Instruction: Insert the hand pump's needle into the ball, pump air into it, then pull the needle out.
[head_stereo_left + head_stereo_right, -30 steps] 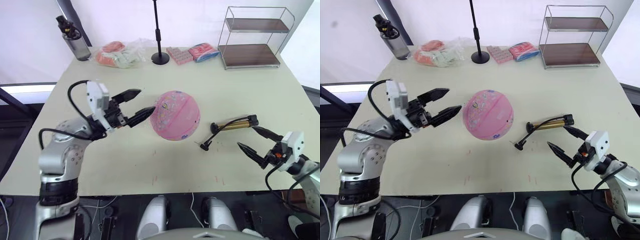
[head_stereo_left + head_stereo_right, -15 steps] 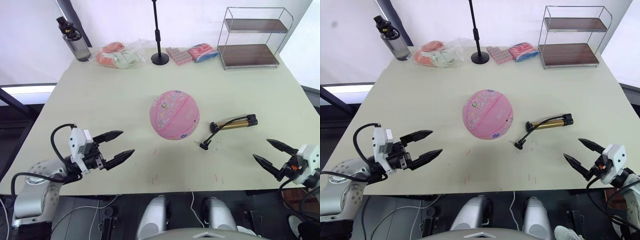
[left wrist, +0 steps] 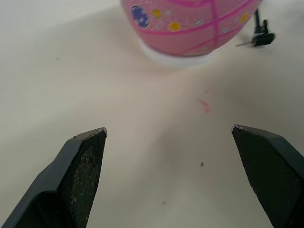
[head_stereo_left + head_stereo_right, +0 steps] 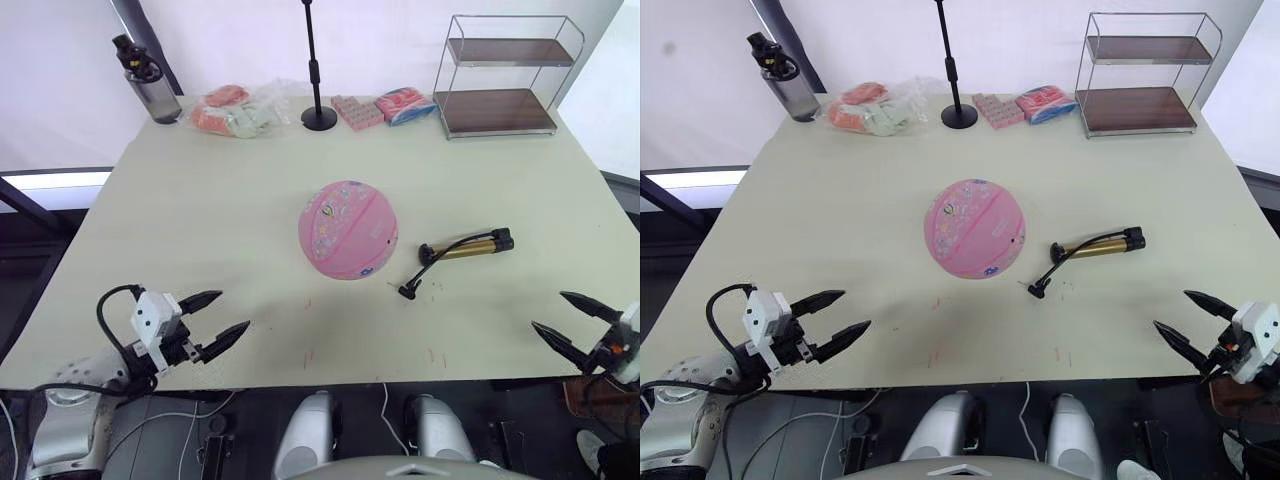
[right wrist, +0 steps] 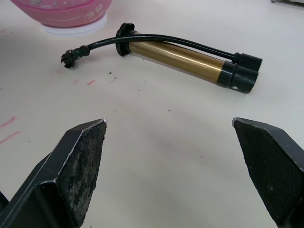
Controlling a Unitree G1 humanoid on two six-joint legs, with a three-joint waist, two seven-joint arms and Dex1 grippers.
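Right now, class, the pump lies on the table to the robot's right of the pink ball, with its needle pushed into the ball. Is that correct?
Not quite. The needle lies on the table, apart from the ball, as the left eye view shows. The pump does lie to the robot's right of the ball.

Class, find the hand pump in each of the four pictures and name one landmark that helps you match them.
Left eye view: hand pump on the table, on the robot's right of the pink ball.
Right eye view: hand pump, same spot.
Left wrist view: just its hose end with the needle.
Right wrist view: hand pump lying ahead.
Shared landmark: the pink ball.
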